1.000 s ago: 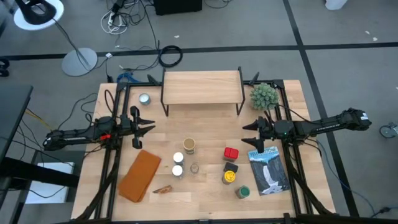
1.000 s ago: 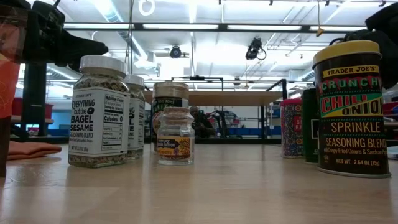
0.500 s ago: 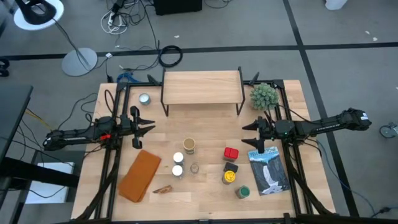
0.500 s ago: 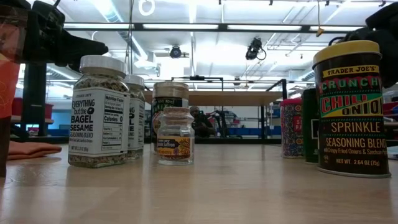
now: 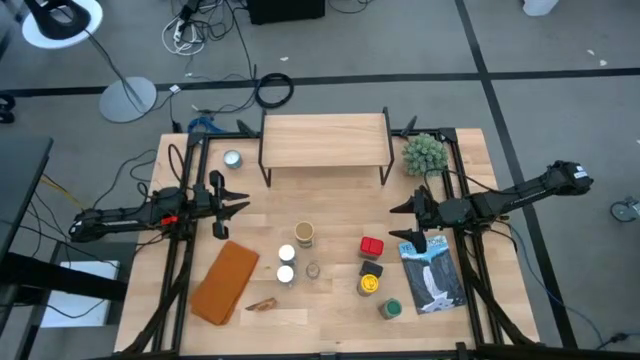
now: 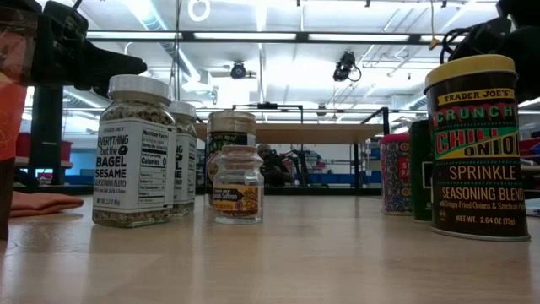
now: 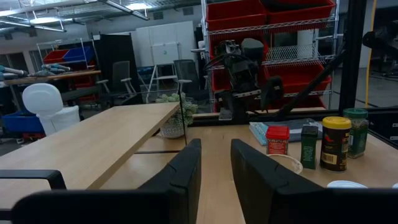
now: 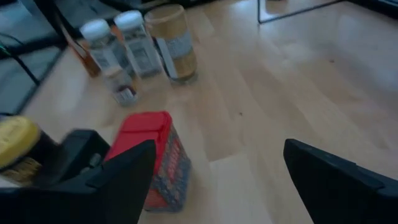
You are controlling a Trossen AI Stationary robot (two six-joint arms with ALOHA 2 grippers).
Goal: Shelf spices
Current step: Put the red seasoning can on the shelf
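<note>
The shelf (image 5: 325,140) stands at the bench's (image 5: 330,320) far edge, its light wooden top bare, thin black legs at its corners. Between it and the spices (image 5: 335,265) lies a broad strip of open wood.

The spices cluster in the near middle: a tan-topped jar (image 5: 304,234), two white-capped jars (image 5: 286,263) and a tiny glass jar (image 5: 313,270) on one side; a red tin (image 5: 372,246), a yellow-lidded tin (image 5: 370,284) and a green-topped jar (image 5: 390,308) on the other.

The left pincer (image 5: 238,200) hovers left of the cluster, its fingers narrowly parted and holding nothing. The right pincer (image 5: 403,222) hangs just right of the red tin, spread wide and empty.

An orange cloth (image 5: 226,282) lies near the left front edge.
</note>
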